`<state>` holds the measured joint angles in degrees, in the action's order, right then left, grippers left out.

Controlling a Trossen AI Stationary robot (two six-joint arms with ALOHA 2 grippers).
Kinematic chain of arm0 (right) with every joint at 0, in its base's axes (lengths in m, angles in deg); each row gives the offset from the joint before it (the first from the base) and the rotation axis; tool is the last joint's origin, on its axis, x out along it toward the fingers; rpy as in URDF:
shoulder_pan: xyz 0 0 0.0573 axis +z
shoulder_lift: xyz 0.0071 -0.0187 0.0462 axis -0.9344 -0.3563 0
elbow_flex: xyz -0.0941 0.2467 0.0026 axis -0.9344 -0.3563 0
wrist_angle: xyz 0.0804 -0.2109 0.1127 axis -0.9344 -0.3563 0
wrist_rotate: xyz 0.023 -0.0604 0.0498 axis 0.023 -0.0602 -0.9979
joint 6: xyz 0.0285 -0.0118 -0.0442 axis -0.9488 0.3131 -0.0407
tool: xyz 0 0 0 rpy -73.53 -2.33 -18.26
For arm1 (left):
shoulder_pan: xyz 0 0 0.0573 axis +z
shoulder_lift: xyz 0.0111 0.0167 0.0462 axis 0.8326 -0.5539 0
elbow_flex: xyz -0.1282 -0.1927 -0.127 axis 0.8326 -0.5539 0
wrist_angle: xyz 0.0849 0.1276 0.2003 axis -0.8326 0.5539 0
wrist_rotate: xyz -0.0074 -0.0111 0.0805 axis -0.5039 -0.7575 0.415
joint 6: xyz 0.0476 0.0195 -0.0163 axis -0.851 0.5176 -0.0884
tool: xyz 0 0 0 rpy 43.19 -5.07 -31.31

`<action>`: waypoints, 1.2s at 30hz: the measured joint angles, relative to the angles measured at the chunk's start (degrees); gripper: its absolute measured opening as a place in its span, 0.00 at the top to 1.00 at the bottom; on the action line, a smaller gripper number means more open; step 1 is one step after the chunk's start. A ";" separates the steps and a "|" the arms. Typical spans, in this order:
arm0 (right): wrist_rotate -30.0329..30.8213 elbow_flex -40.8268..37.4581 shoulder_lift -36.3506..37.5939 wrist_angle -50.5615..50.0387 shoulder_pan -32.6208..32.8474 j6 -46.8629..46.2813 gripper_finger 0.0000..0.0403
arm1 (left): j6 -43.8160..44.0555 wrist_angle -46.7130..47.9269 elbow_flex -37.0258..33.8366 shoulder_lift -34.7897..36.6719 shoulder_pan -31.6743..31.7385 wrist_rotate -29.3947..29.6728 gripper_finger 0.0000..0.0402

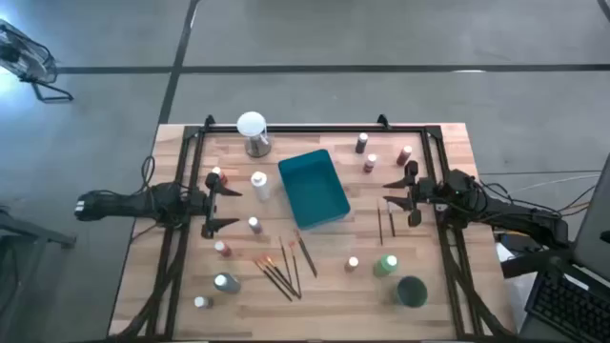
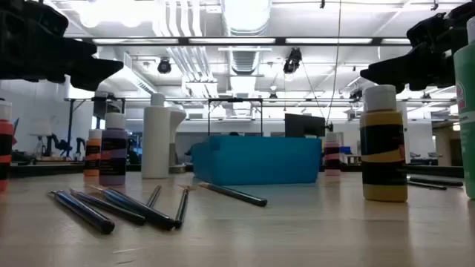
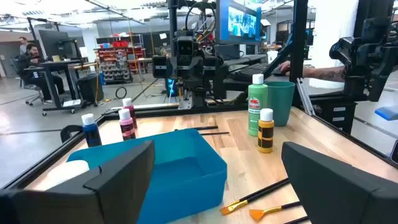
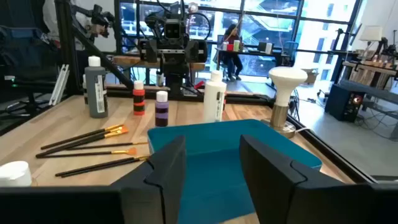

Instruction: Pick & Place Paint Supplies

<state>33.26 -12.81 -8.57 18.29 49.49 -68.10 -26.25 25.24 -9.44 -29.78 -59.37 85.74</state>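
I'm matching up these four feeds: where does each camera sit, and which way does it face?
High: overhead, straight down; both arms flank the teal tray.
Low: table height, level across brushes; arms hang overhead.
Left wrist: past open left gripper, toward the right arm.
Right wrist: past right gripper, toward the left arm.
All share the tray.

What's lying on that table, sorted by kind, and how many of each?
Bottles: 11
Brushes: about 8
Teal tray: 1
Green cup: 1
White globe on a base: 1
Total: about 22
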 joint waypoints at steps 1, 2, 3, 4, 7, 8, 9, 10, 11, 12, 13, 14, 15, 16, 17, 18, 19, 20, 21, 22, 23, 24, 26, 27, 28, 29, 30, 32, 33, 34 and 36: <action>0.00 0.00 0.00 0.00 -0.02 0.00 0.62 | 0.00 0.00 0.00 0.01 0.00 0.00 0.11; 0.00 0.00 0.00 0.01 0.00 0.00 0.62 | 0.00 -0.01 0.00 0.01 0.00 0.00 0.11; 0.00 0.00 0.00 0.01 -0.02 0.00 0.61 | 0.00 -0.01 0.00 0.00 0.00 0.00 0.11; 0.00 0.00 0.00 0.01 -0.01 0.00 0.61 | 0.00 0.00 0.00 0.01 0.00 0.00 0.11; 0.00 0.00 0.00 0.00 -0.02 0.00 0.59 | 0.00 -0.02 0.00 0.00 0.00 0.00 0.11; 0.00 0.00 0.00 0.00 0.00 0.00 0.59 | 0.00 0.00 0.00 0.00 -0.02 0.00 0.11; 0.00 0.00 0.00 0.02 0.00 0.00 0.58 | 0.00 0.00 0.00 0.00 -0.02 0.00 0.11; 0.00 0.00 0.00 0.00 -0.02 0.00 0.58 | 0.00 0.00 0.00 0.00 -0.02 0.00 0.11; 0.00 0.00 0.00 0.00 0.00 0.00 0.58 | 0.00 0.00 0.00 0.00 -0.02 0.00 0.11; 0.00 0.00 0.00 0.01 -0.01 0.00 0.57 | 0.00 0.00 0.00 0.02 -0.05 0.00 0.11; 0.00 0.00 0.00 0.01 -0.01 0.00 0.56 | 0.00 -0.01 0.00 0.01 -0.04 0.00 0.11; 0.00 0.00 0.00 0.01 0.00 0.00 0.56 | 0.00 0.00 0.00 0.01 -0.07 0.00 0.11; 0.00 0.00 0.00 0.01 0.00 0.00 0.55 | 0.00 -0.01 0.00 0.00 -0.06 0.00 0.11; 0.00 0.00 0.00 0.01 0.00 0.00 0.55 | 0.00 0.00 0.00 0.00 -0.05 0.00 0.11; 0.00 0.00 0.00 0.00 -0.02 0.00 0.54 | 0.00 -0.01 0.00 0.00 -0.04 0.00 0.11; 0.00 0.00 0.00 0.01 0.00 0.00 0.54 | 0.00 -0.01 0.00 0.00 -0.04 0.00 0.11; 0.00 0.00 0.00 0.00 0.00 0.00 0.54 | 0.00 -0.02 0.00 0.00 -0.04 0.00 0.11; 0.00 0.00 0.00 0.00 0.00 0.00 0.53 | 0.00 -0.01 0.00 0.00 -0.04 0.00 0.11; 0.00 0.02 0.00 0.02 0.00 0.00 0.53 | 0.00 0.00 0.00 0.00 -0.04 0.00 0.11; 0.00 0.00 0.00 0.00 -0.01 0.00 0.53 | 0.00 -0.02 0.00 0.02 -0.04 0.00 0.11; 0.00 0.00 0.00 0.01 -0.01 0.00 0.52 | 0.00 0.00 0.00 0.01 -0.04 0.00 0.11; 0.00 0.00 0.00 0.00 0.00 0.00 0.52 | 0.00 -0.02 0.00 0.00 -0.04 0.00 0.11; 0.00 0.00 0.00 0.01 -0.01 0.00 0.51 | 0.00 -0.01 0.00 0.01 -0.04 0.00 0.11; 0.00 0.00 0.00 0.00 -0.02 0.00 0.51 | 0.00 -0.02 0.00 0.01 -0.04 0.00 0.11; 0.00 0.00 0.00 0.00 -0.02 0.00 0.51 | 0.00 0.00 0.00 0.01 -0.04 0.00 0.11; 0.00 0.00 0.00 0.00 0.00 0.00 0.51 | 0.00 0.00 0.00 0.00 -0.04 0.00 0.11; 0.00 0.00 0.00 0.00 -0.02 0.00 0.52 | 0.00 0.00 0.00 0.02 -0.04 0.00 0.11; 0.00 0.00 0.00 0.01 -0.01 0.00 0.53 | 0.00 -0.02 0.00 0.00 -0.04 0.00 0.11; 0.00 0.00 0.00 0.01 -0.02 0.00 0.53 | 0.00 -0.02 0.00 0.00 -0.04 0.00 0.11; 0.00 0.00 0.00 0.00 -0.01 0.00 0.54 | 0.00 0.00 0.00 0.02 -0.04 0.00 0.11; 0.00 0.00 0.00 0.00 -0.02 0.00 0.55 | 0.00 -0.01 0.00 0.01 -0.04 0.00 0.11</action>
<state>33.26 -12.81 -8.57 18.29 49.47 -68.10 -26.25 25.24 -9.44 -29.77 -59.42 85.74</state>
